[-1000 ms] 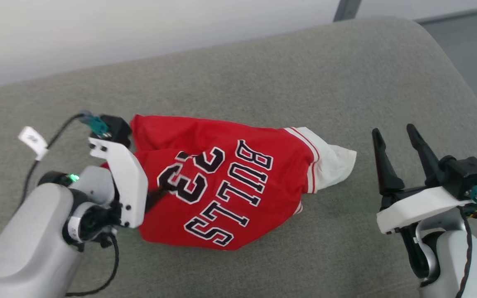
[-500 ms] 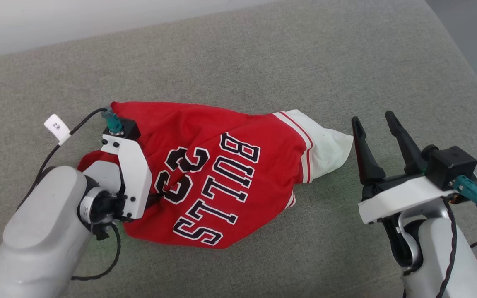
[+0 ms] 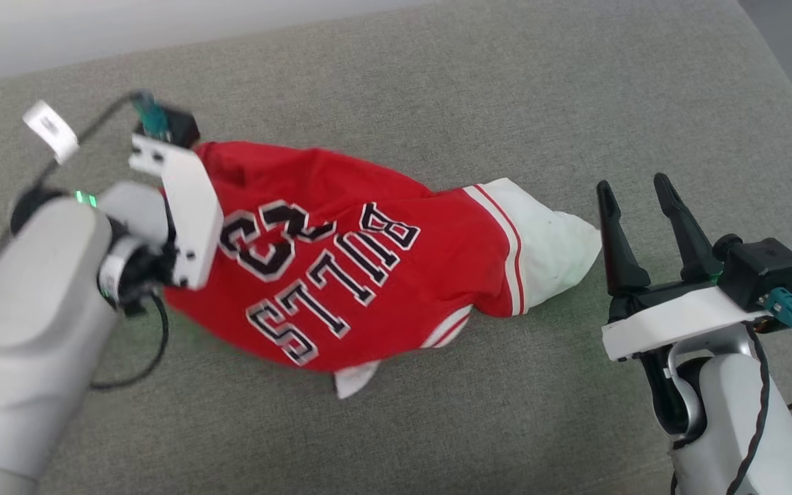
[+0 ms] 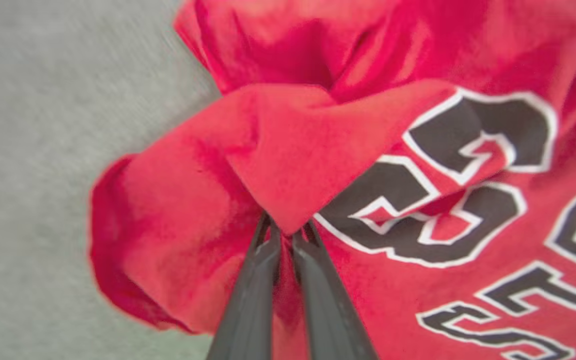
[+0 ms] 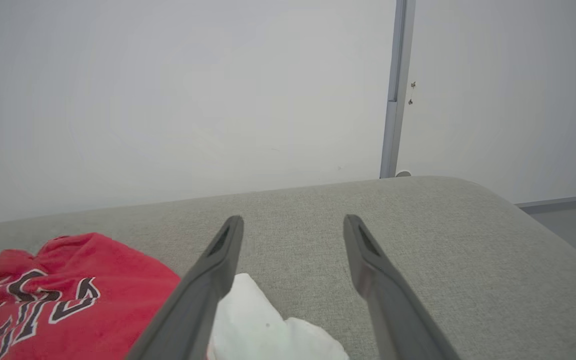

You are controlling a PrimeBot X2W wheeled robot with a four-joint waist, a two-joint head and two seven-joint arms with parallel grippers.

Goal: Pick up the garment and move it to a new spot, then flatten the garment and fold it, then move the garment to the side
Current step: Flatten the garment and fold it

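Leftmost, toward the left edge of the grey cushion (image 3: 506, 103), the left end effector (image 4: 286, 231) is seen clamped narrow on a pinched fold of the shirt (image 3: 368, 275). Red cloth is gathered between its two dark fingers (image 4: 248, 300), just beside the black numerals. The fabric around the pinch is bunched and puckered. Whether that end of the shirt is lifted clear of the cushion cannot be told, as the wrist view is blurred.

The shirt is stretched across the middle of the cushion, well inside the far edge. Its black, white-outlined lettering (image 3: 327, 275) is turned up and is read upside down from the head view. Red-and-white striped trim is shown at its right end, where a white sleeve (image 3: 547, 247) is laid on the cushion. A small white flap is shown at the near hem.

Near the right edge of the cushion, the right end effector (image 3: 632, 181) is held wide apart with nothing between its fingers. It is placed just beside the white sleeve, and no contact can be made out. Beyond the far edge a pale wall (image 5: 168, 100) is seen.
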